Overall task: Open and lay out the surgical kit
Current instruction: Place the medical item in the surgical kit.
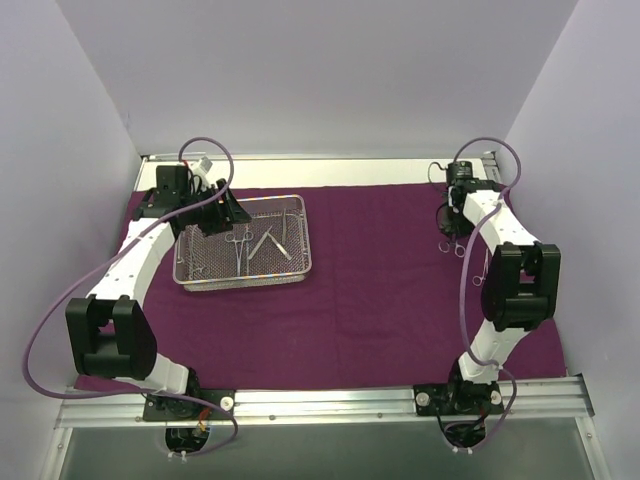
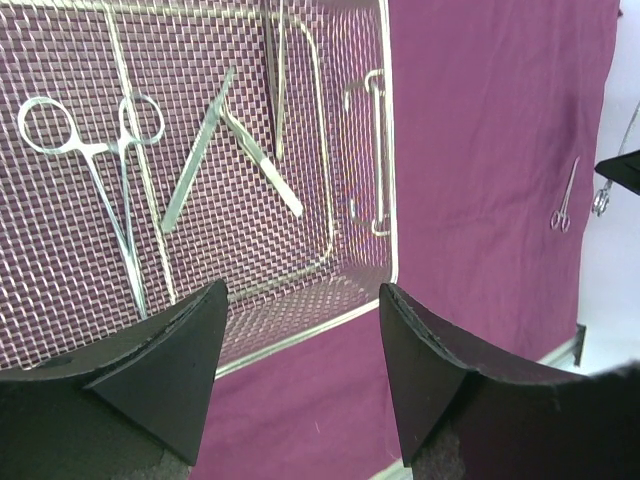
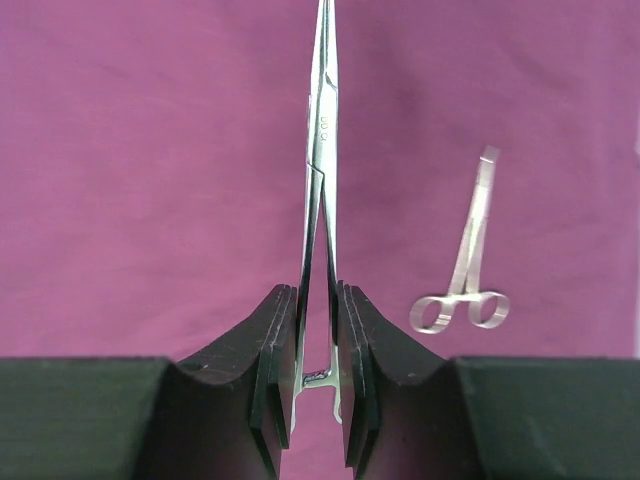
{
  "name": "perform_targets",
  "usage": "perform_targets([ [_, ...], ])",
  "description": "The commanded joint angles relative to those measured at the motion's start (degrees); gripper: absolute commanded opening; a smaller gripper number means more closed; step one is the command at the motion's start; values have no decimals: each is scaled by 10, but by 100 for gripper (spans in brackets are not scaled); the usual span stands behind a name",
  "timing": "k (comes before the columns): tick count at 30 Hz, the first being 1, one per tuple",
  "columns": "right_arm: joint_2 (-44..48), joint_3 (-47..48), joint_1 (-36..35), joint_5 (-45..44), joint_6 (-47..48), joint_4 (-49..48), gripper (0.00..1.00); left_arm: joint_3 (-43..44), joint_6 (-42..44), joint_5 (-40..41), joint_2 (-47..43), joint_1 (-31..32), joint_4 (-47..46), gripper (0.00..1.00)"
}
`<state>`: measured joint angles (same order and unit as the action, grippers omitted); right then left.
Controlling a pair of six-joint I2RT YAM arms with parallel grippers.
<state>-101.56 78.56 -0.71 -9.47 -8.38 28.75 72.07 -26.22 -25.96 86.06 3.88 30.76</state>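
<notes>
The dark purple cloth (image 1: 380,300) lies spread flat on the table. The silver wire-mesh tray (image 1: 243,283) stands on its left part. The tray holds scissor-handled forceps (image 2: 95,160), tweezers (image 2: 195,165) and a few other slim silver tools. My left gripper (image 1: 222,212) hovers over the tray's far left corner, open and empty (image 2: 302,290). My right gripper (image 1: 452,240) is over the far right of the cloth. It is shut (image 3: 318,290) on a pair of forceps (image 3: 322,150) at the handle end, tips pointing away. Another pair of forceps (image 3: 465,270) lies on the cloth beside it.
White walls close in the left, right and back. An aluminium rail (image 1: 320,405) carrying both arm bases runs along the near edge. Purple cables (image 1: 60,300) loop off both arms. The cloth's far edge meets bare white table.
</notes>
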Motion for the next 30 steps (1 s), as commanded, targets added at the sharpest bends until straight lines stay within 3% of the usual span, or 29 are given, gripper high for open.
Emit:
perform_targets([
  [1, 1, -17, 25, -64, 47, -3, 0, -4, 13, -34, -20, -10, -30, 70],
  [7, -39, -24, 30, -95, 55, -31, 0, 1, 22, -54, -11, -25, -22, 70],
  [30, -60, -122, 39, -69, 50, -71, 0, 25, 19, -71, 38, -36, -20, 70],
])
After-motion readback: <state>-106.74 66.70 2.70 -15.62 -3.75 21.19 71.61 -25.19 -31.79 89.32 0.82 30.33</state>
